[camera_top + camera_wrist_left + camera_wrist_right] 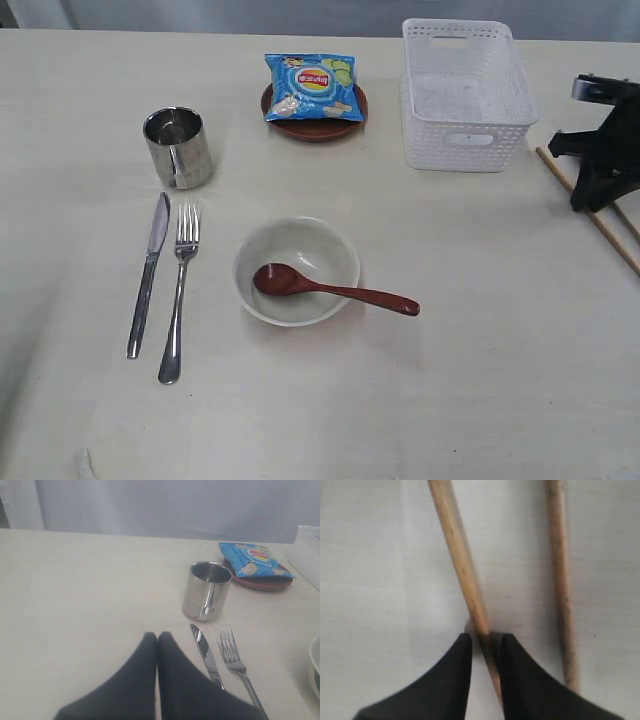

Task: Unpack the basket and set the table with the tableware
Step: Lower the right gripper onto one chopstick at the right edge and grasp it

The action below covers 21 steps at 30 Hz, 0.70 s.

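The white basket [466, 150] stands empty at the back right of the table [480, 400]. A steel mug [178, 147] [206, 591], knife [150, 270] [205, 652] and fork [180, 290] [232, 655] lie at the left. The wooden spoon [330, 288] rests in the cream bowl [310, 240]. The brown plate [315, 130] sits under a chip bag. Two chopsticks [585, 205] lie at the right edge. My right gripper [592, 195] [482, 640] is narrowly open, straddling one chopstick [460, 565]; the other [560, 565] lies beside it. My left gripper [157, 637] is shut and empty, high above the table, well short of the knife.
A blue chip bag [310, 88] [247, 560] lies on the plate, left of the basket. The table's right edge runs close to the chopsticks. Bare tabletop lies in front of the bowl and between the bowl and the right arm.
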Tool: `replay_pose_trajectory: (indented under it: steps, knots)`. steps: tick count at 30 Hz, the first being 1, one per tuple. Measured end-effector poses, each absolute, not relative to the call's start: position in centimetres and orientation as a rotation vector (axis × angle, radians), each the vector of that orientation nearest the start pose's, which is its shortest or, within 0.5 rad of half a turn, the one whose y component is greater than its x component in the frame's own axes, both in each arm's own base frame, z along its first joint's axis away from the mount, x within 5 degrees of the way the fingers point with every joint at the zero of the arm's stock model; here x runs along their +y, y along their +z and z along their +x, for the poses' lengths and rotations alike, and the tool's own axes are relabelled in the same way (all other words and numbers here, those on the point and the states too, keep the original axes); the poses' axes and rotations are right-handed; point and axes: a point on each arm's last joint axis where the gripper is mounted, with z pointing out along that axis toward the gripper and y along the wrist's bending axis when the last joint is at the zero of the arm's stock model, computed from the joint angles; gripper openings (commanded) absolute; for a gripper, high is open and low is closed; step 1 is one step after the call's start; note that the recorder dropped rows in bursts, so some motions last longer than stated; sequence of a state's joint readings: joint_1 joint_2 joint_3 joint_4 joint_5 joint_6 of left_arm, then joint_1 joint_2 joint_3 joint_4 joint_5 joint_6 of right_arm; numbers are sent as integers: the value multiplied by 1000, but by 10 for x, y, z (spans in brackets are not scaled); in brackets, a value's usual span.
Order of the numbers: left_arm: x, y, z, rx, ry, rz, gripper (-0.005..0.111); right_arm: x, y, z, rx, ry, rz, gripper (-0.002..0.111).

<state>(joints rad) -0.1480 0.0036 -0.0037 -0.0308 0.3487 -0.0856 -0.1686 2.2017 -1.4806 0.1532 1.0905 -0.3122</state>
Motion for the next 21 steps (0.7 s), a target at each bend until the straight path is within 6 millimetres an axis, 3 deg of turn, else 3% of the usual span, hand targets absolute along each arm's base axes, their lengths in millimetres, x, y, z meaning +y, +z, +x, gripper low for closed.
replay_pose_trajectory:
  steps: [14, 21]
  knots:
    - [-9, 183, 53, 1836, -194, 38, 0, -47, 106, 395, 3302, 211, -127, 18]
    - [-9, 183, 53, 1836, -194, 38, 0, -28, 105, 395, 3330, -32, -283, 18]
